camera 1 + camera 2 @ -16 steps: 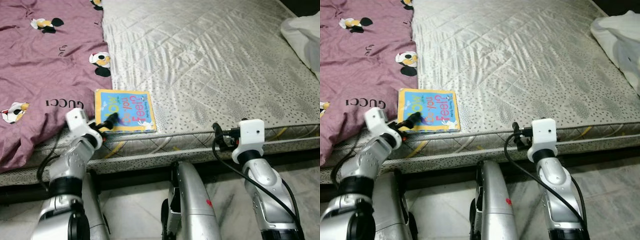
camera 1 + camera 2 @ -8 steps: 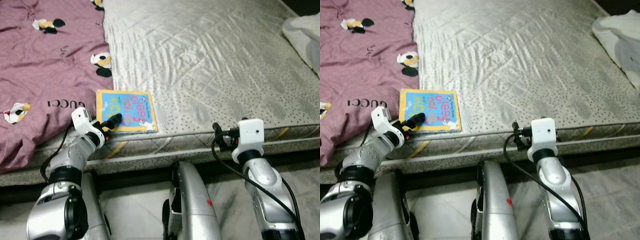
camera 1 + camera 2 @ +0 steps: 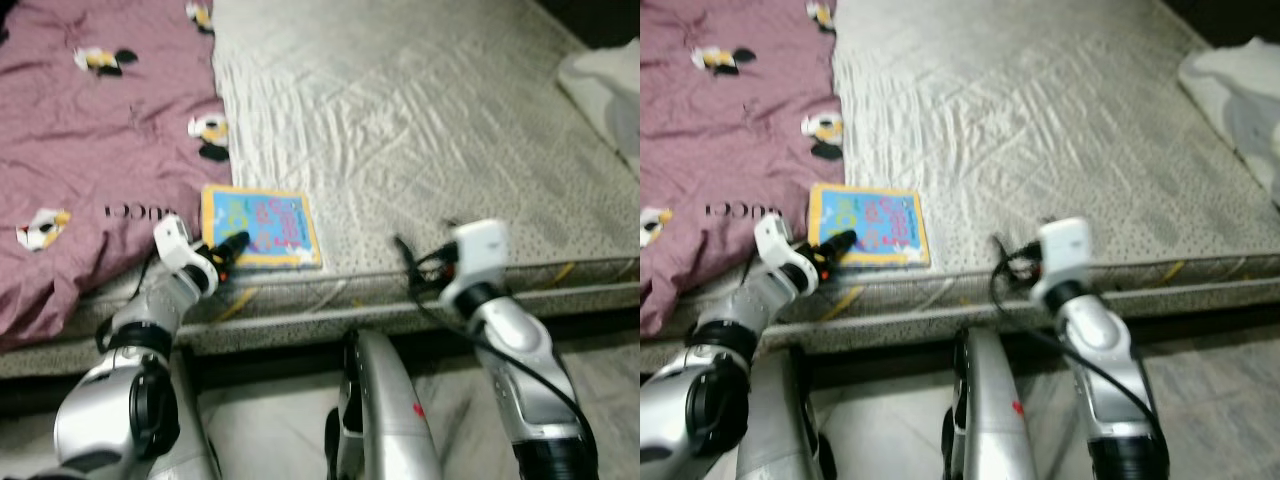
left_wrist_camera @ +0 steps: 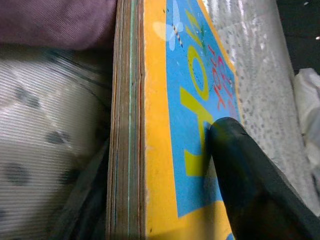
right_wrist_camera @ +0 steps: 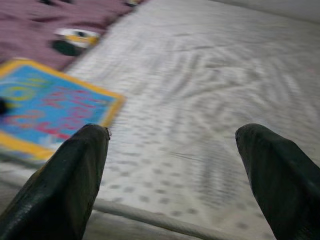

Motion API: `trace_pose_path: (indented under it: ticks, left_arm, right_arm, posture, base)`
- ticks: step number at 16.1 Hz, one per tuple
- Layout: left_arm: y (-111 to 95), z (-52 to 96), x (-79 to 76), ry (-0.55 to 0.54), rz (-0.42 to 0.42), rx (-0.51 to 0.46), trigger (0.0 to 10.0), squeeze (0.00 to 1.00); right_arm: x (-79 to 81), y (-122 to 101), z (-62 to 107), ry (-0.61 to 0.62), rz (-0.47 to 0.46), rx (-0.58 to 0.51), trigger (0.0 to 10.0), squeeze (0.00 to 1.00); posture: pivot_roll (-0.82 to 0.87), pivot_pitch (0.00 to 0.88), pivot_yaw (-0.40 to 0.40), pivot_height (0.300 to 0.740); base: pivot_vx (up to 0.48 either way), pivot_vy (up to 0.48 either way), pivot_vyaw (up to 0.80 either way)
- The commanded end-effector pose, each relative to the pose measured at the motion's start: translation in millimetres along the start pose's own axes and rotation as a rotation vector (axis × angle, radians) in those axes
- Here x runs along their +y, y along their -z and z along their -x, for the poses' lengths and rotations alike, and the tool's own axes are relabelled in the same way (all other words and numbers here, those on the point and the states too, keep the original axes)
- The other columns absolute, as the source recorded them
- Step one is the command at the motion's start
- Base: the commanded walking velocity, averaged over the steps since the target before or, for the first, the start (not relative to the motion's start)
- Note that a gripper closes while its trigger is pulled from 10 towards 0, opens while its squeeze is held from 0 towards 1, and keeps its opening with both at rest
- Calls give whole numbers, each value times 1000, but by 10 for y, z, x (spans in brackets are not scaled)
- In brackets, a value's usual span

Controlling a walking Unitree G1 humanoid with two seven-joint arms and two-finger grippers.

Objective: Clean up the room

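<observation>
In the left eye view the book lies near the bed edge beside the purple blanket, the left tool grasping its corner; in the left wrist view one finger presses the cover; in the right wrist view the right tool is released above the mattress.

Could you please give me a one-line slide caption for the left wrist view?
Left end effector pinching the corner of a book at the mattress edge, one finger on its blue-and-yellow cover.
</observation>
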State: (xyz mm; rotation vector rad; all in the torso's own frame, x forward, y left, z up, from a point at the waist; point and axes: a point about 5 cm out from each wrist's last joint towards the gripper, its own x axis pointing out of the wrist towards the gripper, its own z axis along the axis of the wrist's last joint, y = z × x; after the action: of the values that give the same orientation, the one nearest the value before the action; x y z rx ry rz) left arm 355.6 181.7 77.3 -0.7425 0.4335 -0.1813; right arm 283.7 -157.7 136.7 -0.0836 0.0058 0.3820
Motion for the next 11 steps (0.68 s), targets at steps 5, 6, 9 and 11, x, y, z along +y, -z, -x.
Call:
trace_pose_path:
  ticks: [5, 6, 9, 11]
  left_arm:
    - [-85, -62, -115, 28, 39, -17, 0, 0]
    - [-95, -60, -112, 29, 40, -16, 0, 0]
    - [-115, -76, -152, 43, 41, -12, 0, 0]
    - [-146, -77, -158, 40, 37, -20, 0, 0]
  right_arm:
    - [15, 17, 14, -174, -35, 48, 10000, 0]
    - [12, 24, 3, -177, -37, 50, 10000, 0]
    - [25, 24, -10, -205, -66, 51, 10000, 0]
    - [43, 46, -42, -219, -74, 56, 10000, 0]
  posture:
    - [-187, 0, -90, 489]
    - [-182, 0, -83, 489]
    - [-165, 0, -75, 489]
    - [-140, 0, -77, 489]
  base:
    - [0, 0, 0]
    - [0, 0, 0]
    - [0, 0, 0]
    - [0, 0, 0]
